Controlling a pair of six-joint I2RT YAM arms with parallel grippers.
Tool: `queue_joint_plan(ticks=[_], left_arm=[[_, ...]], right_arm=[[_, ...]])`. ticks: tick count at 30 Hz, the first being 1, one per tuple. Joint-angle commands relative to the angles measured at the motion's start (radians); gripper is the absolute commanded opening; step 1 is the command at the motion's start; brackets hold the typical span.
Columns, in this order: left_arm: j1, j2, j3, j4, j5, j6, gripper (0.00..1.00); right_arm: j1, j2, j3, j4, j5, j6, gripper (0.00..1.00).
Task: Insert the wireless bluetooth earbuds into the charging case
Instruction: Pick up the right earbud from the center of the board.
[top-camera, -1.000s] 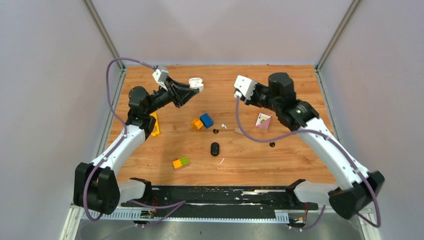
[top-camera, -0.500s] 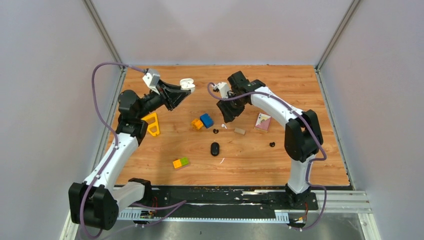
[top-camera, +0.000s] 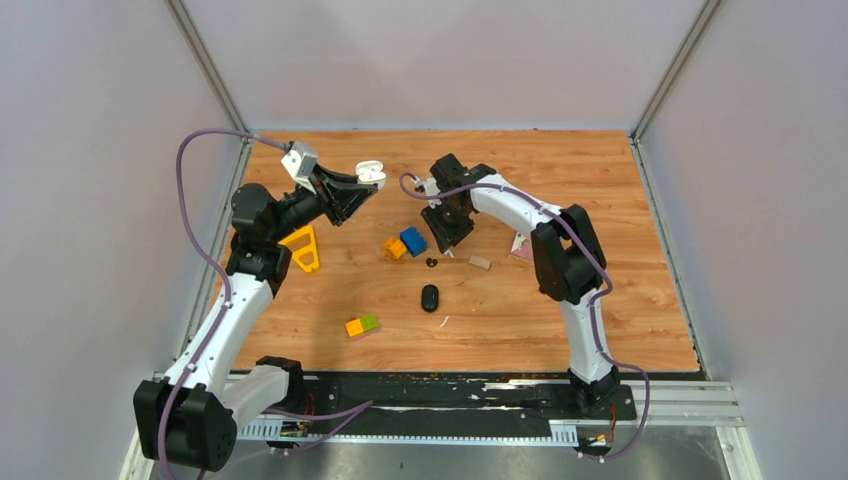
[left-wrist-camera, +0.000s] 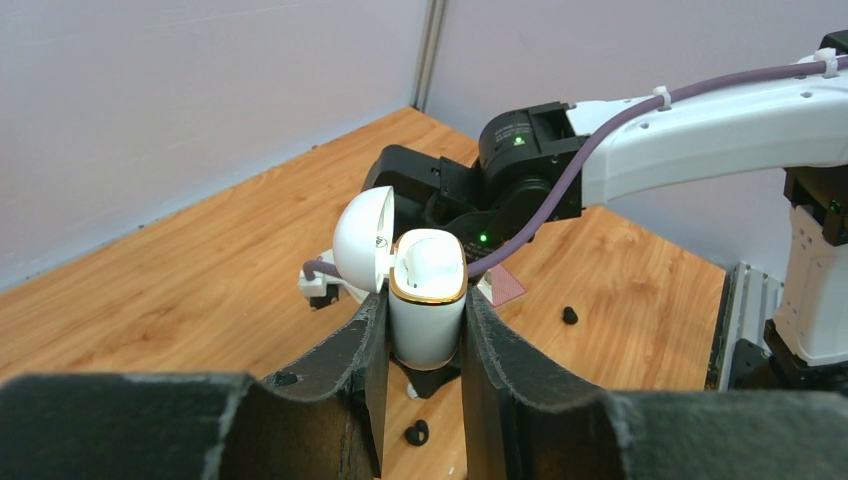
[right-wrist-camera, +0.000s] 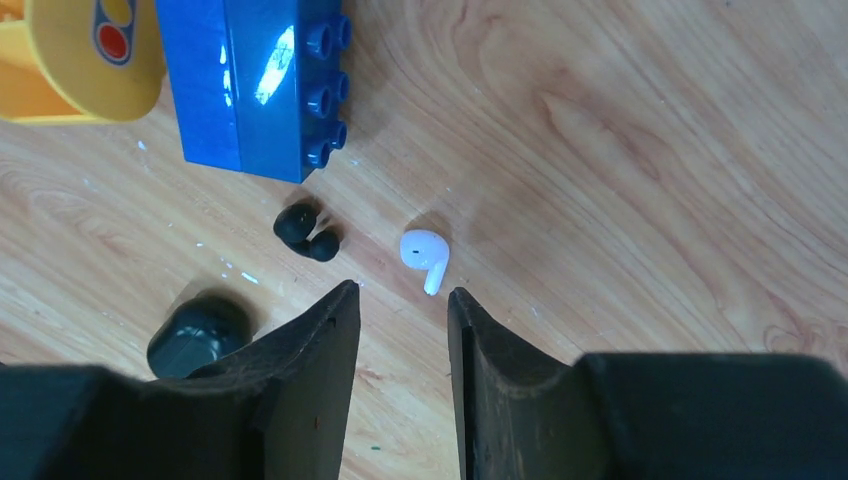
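We log one white bud lying just beyond our right tool, jaws apart, stem pointing into their gap; left tool clamped on the open case.

The charging case is sitting upright between the left gripper fingers, raised over the surface at far left. The right gripper is hovering just short of the stemmed earbud; the rounded earbud is lying beside it, with the studded block just beyond.
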Motion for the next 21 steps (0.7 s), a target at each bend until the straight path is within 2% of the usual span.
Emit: queue_joint_plan(ticks=[1, 21], left_arm=[[0.009, -0.023, -0.007, 0.012, -0.008, 0.017, 0.00], [0.017, -0.036, -0.042, 0.030, -0.017, 0.000, 0.00]], right_arm=[[0.023, 0.022, 0.066, 0.007, 0.057, 0.038, 0.38], [0.032, 0.101, 0.072, 0.032, 0.127, -0.012, 0.36]])
